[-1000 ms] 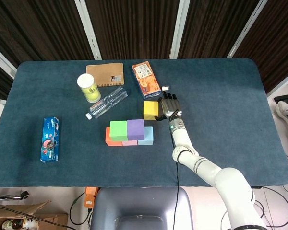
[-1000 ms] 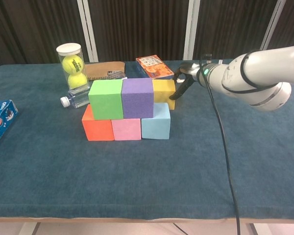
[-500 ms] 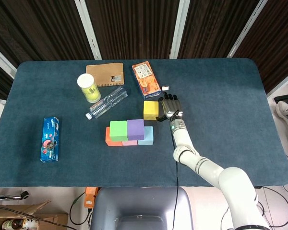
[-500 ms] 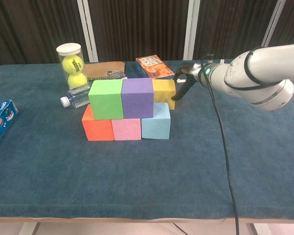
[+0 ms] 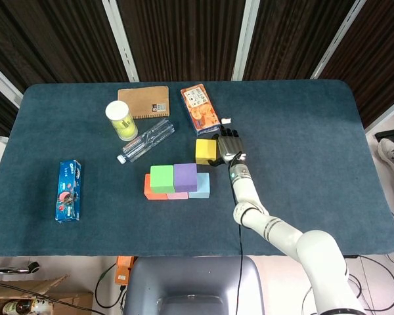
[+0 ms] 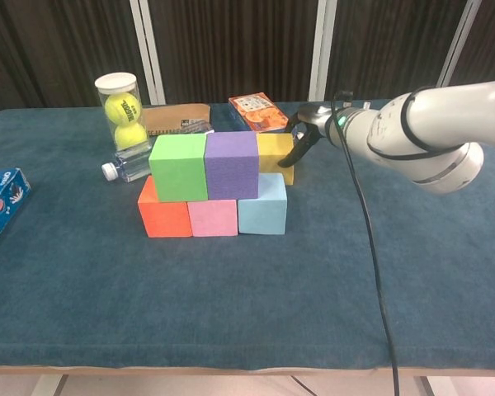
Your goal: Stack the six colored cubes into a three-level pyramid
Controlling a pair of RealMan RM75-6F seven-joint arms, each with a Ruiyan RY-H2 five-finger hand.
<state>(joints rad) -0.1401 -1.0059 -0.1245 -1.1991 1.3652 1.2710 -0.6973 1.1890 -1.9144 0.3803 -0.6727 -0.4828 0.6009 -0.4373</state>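
Orange (image 6: pixel 163 216), pink (image 6: pixel 213 217) and light blue (image 6: pixel 262 214) cubes form a row on the table. A green cube (image 6: pixel 178 167) and a purple cube (image 6: pixel 231 164) sit on top of them. The yellow cube (image 5: pixel 205 151) rests on the table just behind the light blue one, and shows as the yellow cube (image 6: pixel 275 153) in the chest view. My right hand (image 5: pixel 228 147) is at the yellow cube's right side, with a dark finger (image 6: pixel 299 148) across its front face. It holds nothing that I can see. My left hand is out of sight.
Behind the cubes lie a snack box (image 5: pixel 199 108), a brown notebook (image 5: pixel 144 102), a tennis ball tube (image 5: pixel 121 120) and a plastic bottle (image 5: pixel 146 140). A blue packet (image 5: pixel 68 190) lies at the left. A black cable (image 6: pixel 371 247) runs down from my right arm.
My right hand has shifted left and now touches the yellow cube's right side. The stacked cubes have not moved.
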